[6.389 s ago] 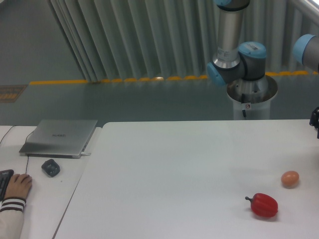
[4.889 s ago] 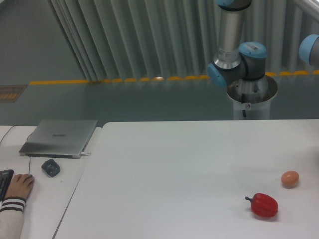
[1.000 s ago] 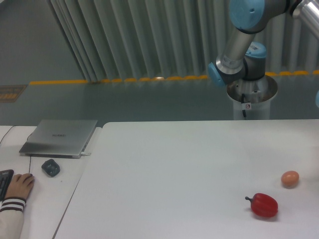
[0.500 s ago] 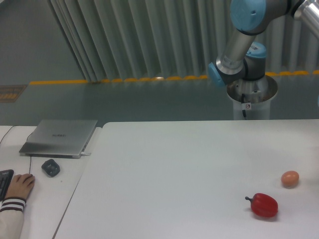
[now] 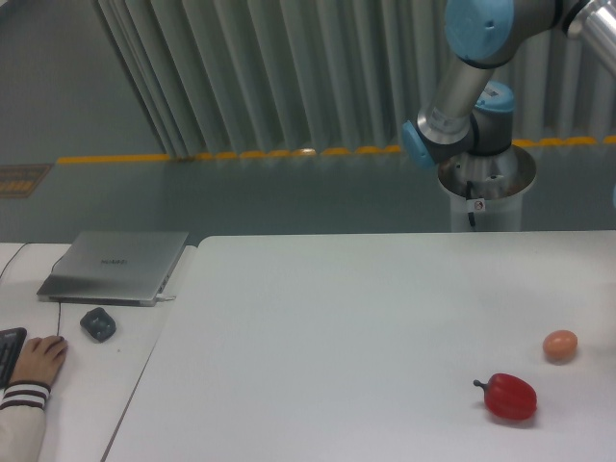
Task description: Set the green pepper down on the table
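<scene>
The green pepper is out of view. The large white table point(image 5: 346, 327) fills the middle and right of the camera view. Only the arm's base and upper links point(image 5: 462, 87) show, at the top right behind the table; they run off the right edge of the frame. The gripper itself is out of view.
A red pepper point(image 5: 509, 397) with a dark stem lies near the table's front right, and a small tan egg point(image 5: 560, 346) sits just behind it. To the left, a smaller desk holds a closed laptop point(image 5: 117, 266), a dark mouse point(image 5: 97, 323) and a person's hand point(image 5: 34, 361).
Over the last seconds the arm's upper link has swung from upright to slanting up and right, and the dark part at the right edge has left the frame. In the last half second nothing moved.
</scene>
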You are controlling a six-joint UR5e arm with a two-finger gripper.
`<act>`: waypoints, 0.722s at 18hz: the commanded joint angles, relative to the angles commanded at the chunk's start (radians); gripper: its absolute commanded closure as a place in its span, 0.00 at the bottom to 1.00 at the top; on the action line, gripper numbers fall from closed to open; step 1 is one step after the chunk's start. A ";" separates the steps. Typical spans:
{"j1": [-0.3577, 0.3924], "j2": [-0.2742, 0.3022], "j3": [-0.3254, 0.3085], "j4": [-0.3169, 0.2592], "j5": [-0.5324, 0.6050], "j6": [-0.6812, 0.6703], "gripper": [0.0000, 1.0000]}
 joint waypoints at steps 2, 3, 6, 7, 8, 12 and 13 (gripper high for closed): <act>0.000 0.000 0.000 -0.002 0.000 0.000 0.00; 0.002 -0.002 0.000 0.000 0.000 -0.002 0.00; 0.003 -0.006 -0.002 -0.002 0.002 -0.002 0.00; 0.003 -0.006 -0.002 -0.002 0.002 -0.002 0.00; 0.003 -0.006 -0.002 -0.002 0.002 -0.005 0.00; 0.003 -0.005 0.000 -0.005 0.005 -0.012 0.39; 0.003 0.001 -0.002 -0.008 0.005 -0.012 0.40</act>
